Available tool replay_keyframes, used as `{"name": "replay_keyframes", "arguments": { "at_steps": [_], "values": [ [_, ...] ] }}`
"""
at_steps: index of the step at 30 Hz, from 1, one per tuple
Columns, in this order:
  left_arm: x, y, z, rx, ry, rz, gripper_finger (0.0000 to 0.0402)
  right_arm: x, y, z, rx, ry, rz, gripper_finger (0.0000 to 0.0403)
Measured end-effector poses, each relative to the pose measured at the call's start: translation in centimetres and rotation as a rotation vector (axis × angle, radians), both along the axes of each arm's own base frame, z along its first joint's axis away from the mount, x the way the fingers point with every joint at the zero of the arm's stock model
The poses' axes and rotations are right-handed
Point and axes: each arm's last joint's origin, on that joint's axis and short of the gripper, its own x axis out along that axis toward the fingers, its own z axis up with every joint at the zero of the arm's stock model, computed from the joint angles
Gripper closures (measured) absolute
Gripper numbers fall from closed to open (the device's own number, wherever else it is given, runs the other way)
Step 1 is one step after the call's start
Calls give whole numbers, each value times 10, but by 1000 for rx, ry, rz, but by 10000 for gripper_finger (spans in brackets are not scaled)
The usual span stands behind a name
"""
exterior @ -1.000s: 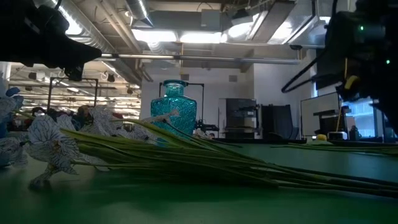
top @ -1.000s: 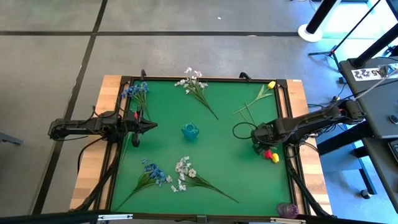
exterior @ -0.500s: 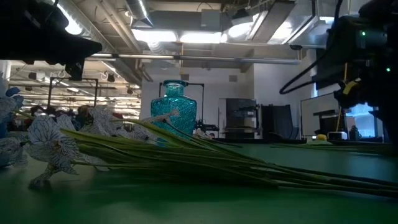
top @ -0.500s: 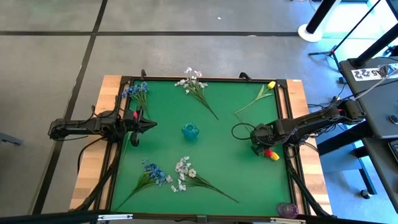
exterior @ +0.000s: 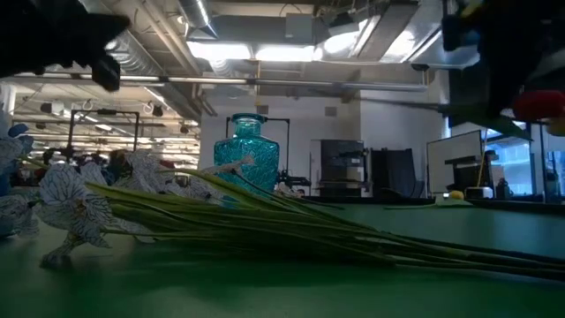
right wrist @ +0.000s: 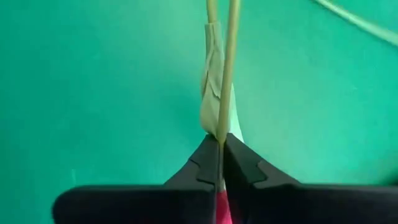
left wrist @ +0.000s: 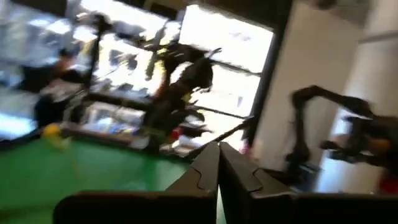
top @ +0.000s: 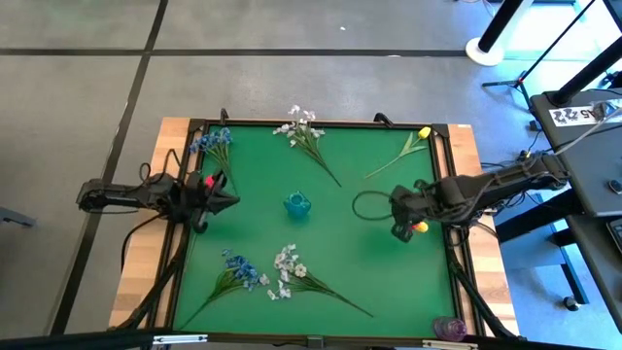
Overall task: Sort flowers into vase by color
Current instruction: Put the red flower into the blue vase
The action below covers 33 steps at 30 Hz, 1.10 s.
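Observation:
My right gripper [top: 400, 222] hangs over the table's right part, shut on a red tulip [exterior: 538, 104] and a yellow tulip [top: 421, 227]. Their thin stems [right wrist: 222, 74] reach forward past the fingers. My left gripper [top: 233, 200] is shut and holds nothing, at the table's left side, left of the teal glass vase [top: 297, 205]. On the green mat lie two blue sprays [top: 212, 144] [top: 238, 270], two white sprays [top: 303, 129] [top: 290, 272] and one more yellow tulip [top: 424, 132]. My right gripper pinches two thin stems [right wrist: 221, 127] and a pale leaf between its two fingers, close to the blooms. The stems run along the fingers and out past their tips; a red bloom [right wrist: 222, 208] shows behind the tips. The tulips are lifted clear of the mat, stems about level.
The vase [exterior: 248, 159] stands upright at the mat's middle. A black frame [top: 321, 123] edges the mat. A black cable loop [top: 364, 205] lies left of my right gripper. Bare mat lies between the vase and my right gripper.
My right gripper has risen and moved toward the far edge, now shut. The two tulips have come up off the mat with it, their stems lifted clear. My left gripper has drawn back a little toward the left edge.

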Motion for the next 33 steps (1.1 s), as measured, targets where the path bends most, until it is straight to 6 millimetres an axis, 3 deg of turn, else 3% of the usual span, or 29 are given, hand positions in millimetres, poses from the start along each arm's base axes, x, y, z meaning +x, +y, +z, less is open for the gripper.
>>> {"name": "replay_keyframes", "arguments": {
  "at_steps": [6,12,19,28,33],
  "values": [
    [-2,-9,4,121,-64,-101,401,-4,35,-33,-80,150,394,398],
    [-3,-13,4,192,-77,-119,401,-10,63,-76,-87,393,604,385],
    [-3,-13,4,218,-82,-114,401,-9,75,-108,-193,630,930,383],
    [-3,-13,4,219,-80,-111,401,-2,69,-115,-537,761,1355,382],
    [-2,-11,4,203,-71,-53,401,5,69,-114,-735,762,1489,370]
  ]
}}
